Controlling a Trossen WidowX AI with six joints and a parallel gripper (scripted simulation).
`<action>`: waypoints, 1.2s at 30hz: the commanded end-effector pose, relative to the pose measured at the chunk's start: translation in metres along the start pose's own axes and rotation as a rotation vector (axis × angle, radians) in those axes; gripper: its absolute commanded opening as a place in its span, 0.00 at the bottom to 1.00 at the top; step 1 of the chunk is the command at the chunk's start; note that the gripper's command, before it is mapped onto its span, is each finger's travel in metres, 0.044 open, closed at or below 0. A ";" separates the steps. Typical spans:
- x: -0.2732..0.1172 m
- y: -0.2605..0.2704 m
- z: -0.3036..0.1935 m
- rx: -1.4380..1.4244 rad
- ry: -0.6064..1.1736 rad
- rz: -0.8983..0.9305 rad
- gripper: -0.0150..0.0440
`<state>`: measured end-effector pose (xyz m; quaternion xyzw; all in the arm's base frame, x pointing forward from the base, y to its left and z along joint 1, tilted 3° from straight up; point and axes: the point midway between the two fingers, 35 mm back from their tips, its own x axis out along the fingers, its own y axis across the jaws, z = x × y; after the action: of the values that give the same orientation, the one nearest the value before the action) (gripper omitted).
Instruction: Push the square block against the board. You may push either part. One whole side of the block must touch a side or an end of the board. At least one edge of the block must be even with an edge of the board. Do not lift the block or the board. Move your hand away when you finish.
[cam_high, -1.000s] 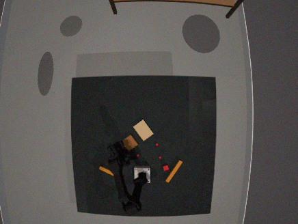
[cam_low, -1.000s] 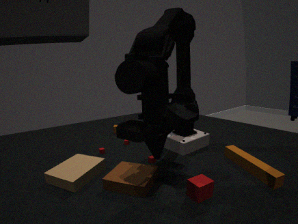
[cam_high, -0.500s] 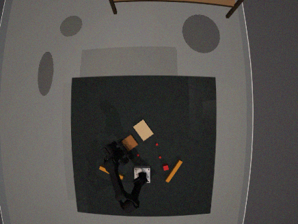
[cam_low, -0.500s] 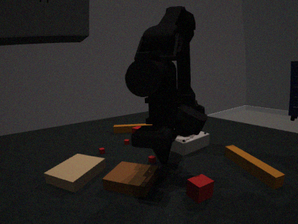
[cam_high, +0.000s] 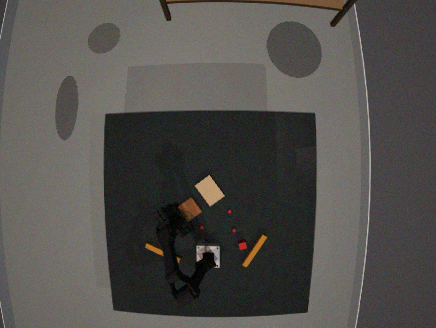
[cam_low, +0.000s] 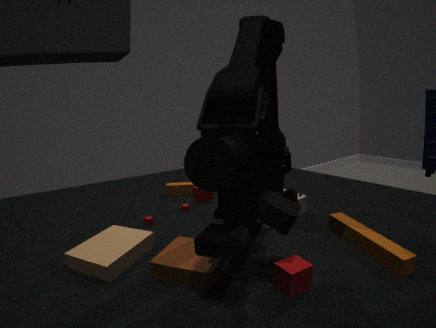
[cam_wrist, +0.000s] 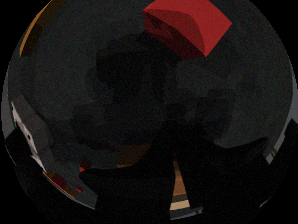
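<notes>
The square block (cam_high: 190, 208) (cam_low: 175, 252) (cam_wrist: 133, 154) is brown and lies flat. The board (cam_high: 209, 190) (cam_low: 111, 246) (cam_wrist: 180, 205) is a thicker-edged tan rectangle, also flat. A gap separates them, and their near sides look roughly parallel. My gripper (cam_high: 177, 220) (cam_low: 241, 264) (cam_wrist: 168, 125) is shut with nothing between its fingers. It is low, on the block's side away from the board, beside the block's corner. The dark arm hides part of the block in the exterior view. Whether the fingertips touch the block cannot be told.
A red cube (cam_low: 293, 275) (cam_wrist: 190, 22) is close to the gripper. Another red cube (cam_high: 242, 245) (cam_low: 203, 194) and small red cubes (cam_high: 230, 211) (cam_low: 148, 220) lie farther off. Orange bars (cam_high: 255, 251) (cam_low: 372, 242) flank the white arm base (cam_high: 201, 250).
</notes>
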<state>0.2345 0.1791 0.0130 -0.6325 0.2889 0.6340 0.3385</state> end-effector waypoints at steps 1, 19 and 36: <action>0.003 0.001 -0.004 -0.004 0.003 0.005 0.25; 0.003 0.000 -0.025 -0.004 0.005 0.006 0.25; 0.003 0.000 -0.045 -0.004 0.007 0.006 0.25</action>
<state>0.2588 0.1479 0.0093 -0.6331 0.2899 0.6339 0.3365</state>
